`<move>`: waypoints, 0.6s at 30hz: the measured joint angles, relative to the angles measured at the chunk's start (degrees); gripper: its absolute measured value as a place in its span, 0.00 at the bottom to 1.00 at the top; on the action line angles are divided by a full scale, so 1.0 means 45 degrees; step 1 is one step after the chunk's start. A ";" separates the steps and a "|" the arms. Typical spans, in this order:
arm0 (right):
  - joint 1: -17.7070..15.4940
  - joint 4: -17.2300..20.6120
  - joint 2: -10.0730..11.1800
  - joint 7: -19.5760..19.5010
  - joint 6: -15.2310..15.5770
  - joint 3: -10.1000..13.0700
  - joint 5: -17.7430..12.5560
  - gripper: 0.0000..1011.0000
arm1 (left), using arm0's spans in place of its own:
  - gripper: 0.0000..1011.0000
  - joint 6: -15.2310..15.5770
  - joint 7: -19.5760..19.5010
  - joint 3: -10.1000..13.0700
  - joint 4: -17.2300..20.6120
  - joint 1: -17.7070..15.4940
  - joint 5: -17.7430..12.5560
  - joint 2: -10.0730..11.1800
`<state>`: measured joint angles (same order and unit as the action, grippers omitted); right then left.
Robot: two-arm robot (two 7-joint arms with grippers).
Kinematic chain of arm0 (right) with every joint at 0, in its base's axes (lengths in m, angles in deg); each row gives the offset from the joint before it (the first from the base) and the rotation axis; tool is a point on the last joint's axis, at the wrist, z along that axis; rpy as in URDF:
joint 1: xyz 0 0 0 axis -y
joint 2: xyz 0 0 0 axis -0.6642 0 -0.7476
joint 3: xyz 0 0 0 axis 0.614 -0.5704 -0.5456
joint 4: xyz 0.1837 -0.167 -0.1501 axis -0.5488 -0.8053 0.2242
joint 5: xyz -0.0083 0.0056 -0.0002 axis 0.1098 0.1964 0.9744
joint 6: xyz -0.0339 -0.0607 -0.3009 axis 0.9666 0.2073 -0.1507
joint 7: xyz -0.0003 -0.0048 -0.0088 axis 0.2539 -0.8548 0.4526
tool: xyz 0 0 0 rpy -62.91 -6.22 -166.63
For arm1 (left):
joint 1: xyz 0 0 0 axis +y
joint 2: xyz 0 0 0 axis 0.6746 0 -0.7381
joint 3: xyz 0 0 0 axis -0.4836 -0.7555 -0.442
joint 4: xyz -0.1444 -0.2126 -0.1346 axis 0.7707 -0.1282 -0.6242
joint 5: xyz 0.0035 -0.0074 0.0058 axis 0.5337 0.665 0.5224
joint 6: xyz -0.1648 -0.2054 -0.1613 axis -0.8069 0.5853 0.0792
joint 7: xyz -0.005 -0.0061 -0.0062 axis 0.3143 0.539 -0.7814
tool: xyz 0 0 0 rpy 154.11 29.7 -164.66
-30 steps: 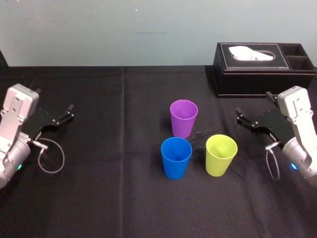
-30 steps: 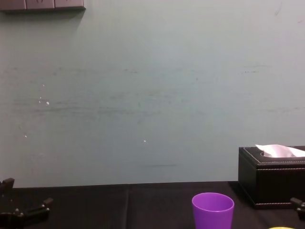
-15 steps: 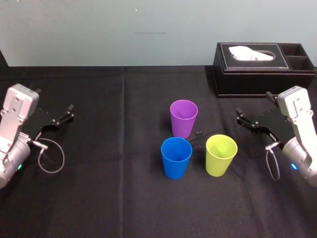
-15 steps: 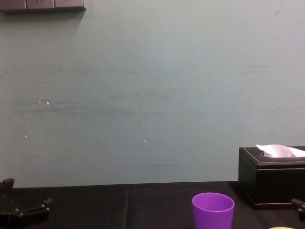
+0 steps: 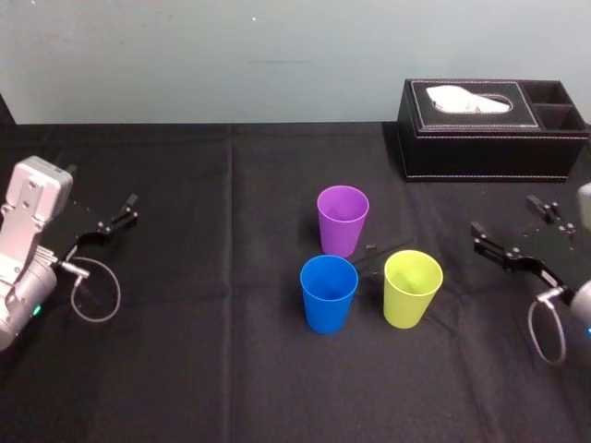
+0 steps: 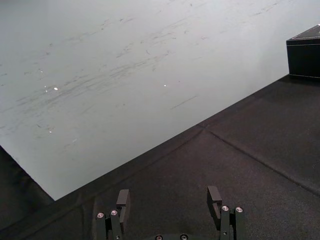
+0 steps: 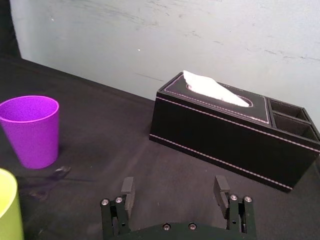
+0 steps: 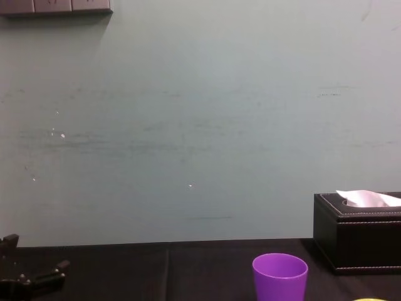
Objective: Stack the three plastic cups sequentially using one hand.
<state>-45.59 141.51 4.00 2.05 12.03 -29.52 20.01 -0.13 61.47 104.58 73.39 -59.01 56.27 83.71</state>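
Observation:
Three plastic cups stand upright and apart in the middle of the black table: the purple cup (image 5: 343,220) farthest back, the blue cup (image 5: 329,293) in front of it, the yellow-green cup (image 5: 412,288) to the blue one's right. My right gripper (image 5: 503,214) hovers open and empty to the right of the yellow-green cup, well clear of it. From the right wrist view, its fingers (image 7: 128,186) stand wide apart, with the purple cup (image 7: 31,131) and the yellow-green cup's rim (image 7: 9,205) off to one side. My left gripper (image 5: 102,189) sits parked at the far left, open (image 6: 168,196).
A black tissue box (image 5: 489,129) with a white tissue stands at the back right, behind the right gripper (image 7: 174,185). A black cloth (image 5: 231,369) covers the table and a pale wall (image 8: 200,125) rises behind it. A grey cable loop (image 5: 92,295) hangs by the left arm.
My right arm has drawn back to the right and toward the table's near side, away from the cups, and has left the chest view. Cups and left arm are unmoved.

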 joint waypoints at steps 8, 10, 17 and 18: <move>-0.1461 0.1072 0.0804 0.0877 -0.0492 0.0938 -0.0687 0.99 | 1.00 0.0000 0.0000 0.0000 0.0000 0.0001 0.0000 0.0000; -0.1713 0.1261 0.0935 0.1020 -0.0577 0.1057 -0.0729 0.99 | 1.00 0.0000 0.0001 0.0000 0.0000 0.0000 0.0000 0.0001; -0.2842 0.2050 0.1482 0.1771 -0.1013 0.1474 -0.0783 0.99 | 1.00 -0.0001 0.0001 0.0000 0.0000 0.0000 0.0000 0.0000; -0.2954 0.2120 0.1536 0.1846 -0.1054 0.1510 -0.0782 0.99 | 1.00 0.0000 0.0001 0.0000 0.0000 0.0001 0.0000 0.0000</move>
<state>-58.89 151.05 10.92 10.36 7.29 -22.73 16.50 -0.13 61.48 104.58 73.39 -59.00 56.27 83.71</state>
